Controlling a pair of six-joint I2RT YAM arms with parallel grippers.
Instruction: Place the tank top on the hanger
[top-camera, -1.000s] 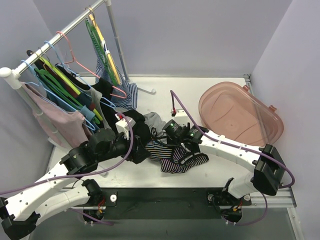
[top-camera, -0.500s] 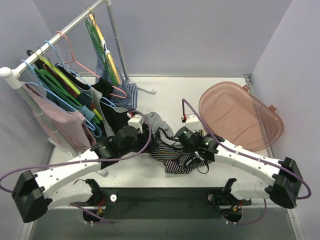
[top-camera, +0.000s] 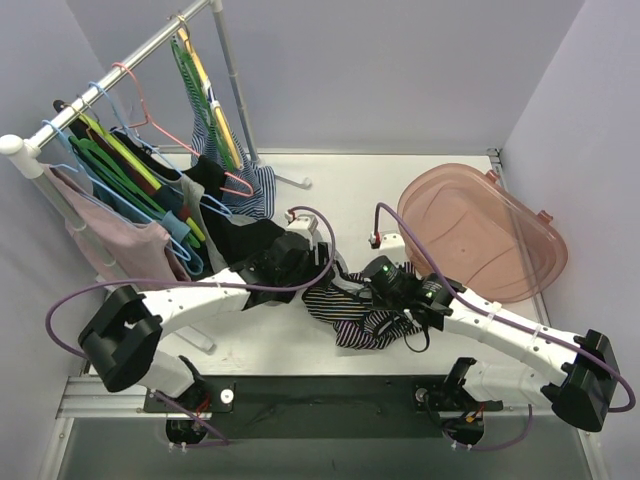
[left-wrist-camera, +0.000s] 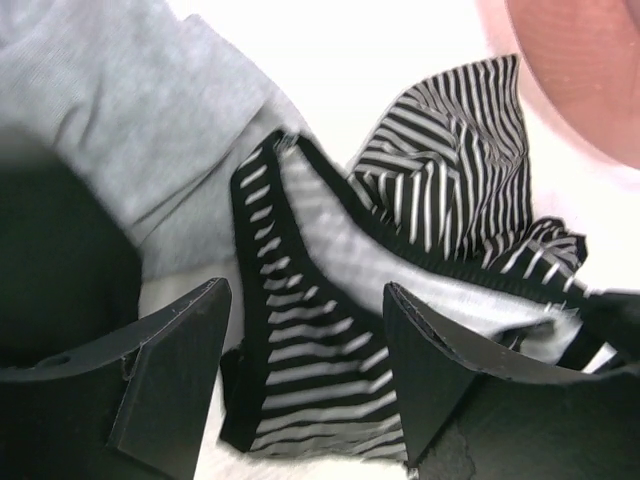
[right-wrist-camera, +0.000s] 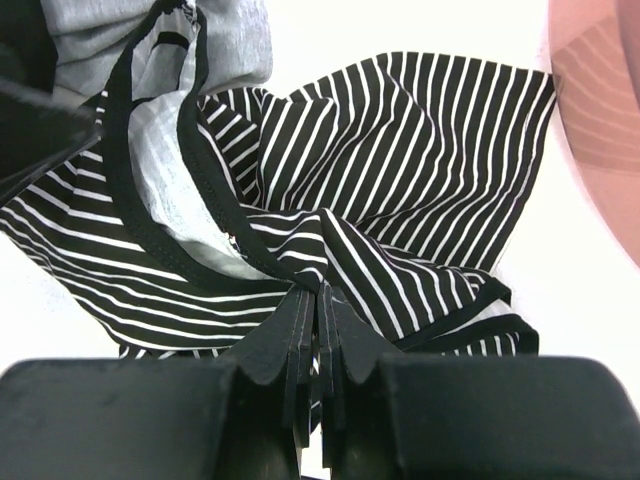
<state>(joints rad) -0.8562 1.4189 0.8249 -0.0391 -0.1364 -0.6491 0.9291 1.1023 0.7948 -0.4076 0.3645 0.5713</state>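
Observation:
The tank top (top-camera: 362, 318) lies crumpled on the white table, black-and-white striped with dark edging. My right gripper (top-camera: 375, 302) is shut on a fold of the tank top (right-wrist-camera: 400, 150), the striped cloth bunched at the closed tips (right-wrist-camera: 318, 292). My left gripper (top-camera: 322, 272) hangs open just over the top's left side. In the left wrist view a dark-edged striped strap (left-wrist-camera: 300, 340) lies between the spread fingers of the left gripper (left-wrist-camera: 305, 290), with no visible contact. A slim green hanger (top-camera: 188, 72) hangs on the rail at the back left, beside a yellow one.
A pink tub (top-camera: 480, 232) lies at the back right. A grey cloth (top-camera: 312, 240) and a black cloth (top-camera: 245, 240) lie just left of the top. The clothes rail (top-camera: 110, 80) carries more hangers, a pink garment (top-camera: 125, 250) and a blue-and-white striped one (top-camera: 258, 188).
The right gripper has shut on the tank top and shifted slightly right. The left arm has swung right across the table until its open jaws straddle the strap, and they have narrowed a little.

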